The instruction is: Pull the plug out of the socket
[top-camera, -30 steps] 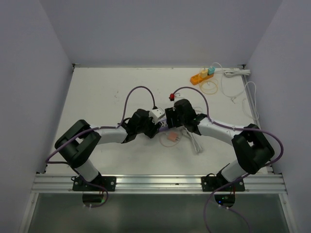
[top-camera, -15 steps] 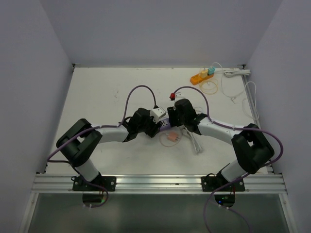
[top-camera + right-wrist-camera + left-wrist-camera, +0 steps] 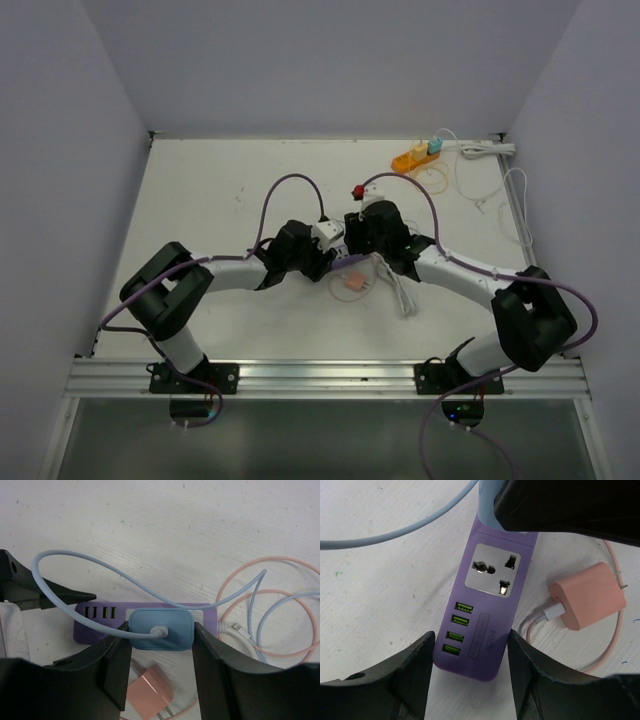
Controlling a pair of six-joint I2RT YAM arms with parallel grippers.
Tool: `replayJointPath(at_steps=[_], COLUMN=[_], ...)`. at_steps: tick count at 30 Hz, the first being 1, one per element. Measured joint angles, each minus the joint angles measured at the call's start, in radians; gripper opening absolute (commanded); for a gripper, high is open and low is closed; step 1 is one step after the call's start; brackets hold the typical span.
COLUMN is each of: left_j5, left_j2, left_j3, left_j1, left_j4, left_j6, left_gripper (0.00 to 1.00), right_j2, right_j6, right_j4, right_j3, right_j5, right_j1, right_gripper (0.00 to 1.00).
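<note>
R hand [image 3: 161,641] gripping blue plug [image 3: 161,628] - pads tight vs both its sides, plug pulled out of purple power strip [image 3: 485,611] mid-counter [image 3: 380,590]. L hand [image 3: 469,647] partly closed, clamps strip's USB end, one finger per long edge. Just beside strip lies pink charger [image 3: 587,596] - prongs bare.

A: How much of the purple socket strip [image 3: 487,630] shows from above?
B: A sliver; the wrists cover the rest.
A: The blue plug [image 3: 486,505], left wrist view?
B: Mostly behind the right tool [image 3: 161,647], cut by the top edge.
</note>
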Motion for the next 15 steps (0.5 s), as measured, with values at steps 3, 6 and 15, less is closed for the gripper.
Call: replayJointPath(at_steps=[3,6,15], left_j5=[0.002,0.002,-0.005], left_j2=[0.003,0.003,0.002], left_j3=[0.003,0.003,0.003], left_j1=[0.000,0.000,0.000], left_j4=[0.000,0.000,0.000], left_j6=[0.000,0.000,-0.010], left_gripper=[0.19,0.19,0.15], right_j2=[-0.012,-0.022,-0.066], right_j6=[0.000,0.000,0.013], right_j4=[0.003,0.000,-0.037], right_j3=[0.000,0.000,0.000], right_j5=[-0.002,0.018,0.093], right_j1=[0.000,0.000,-0.025], right_gripper=[0.00,0.00,0.00])
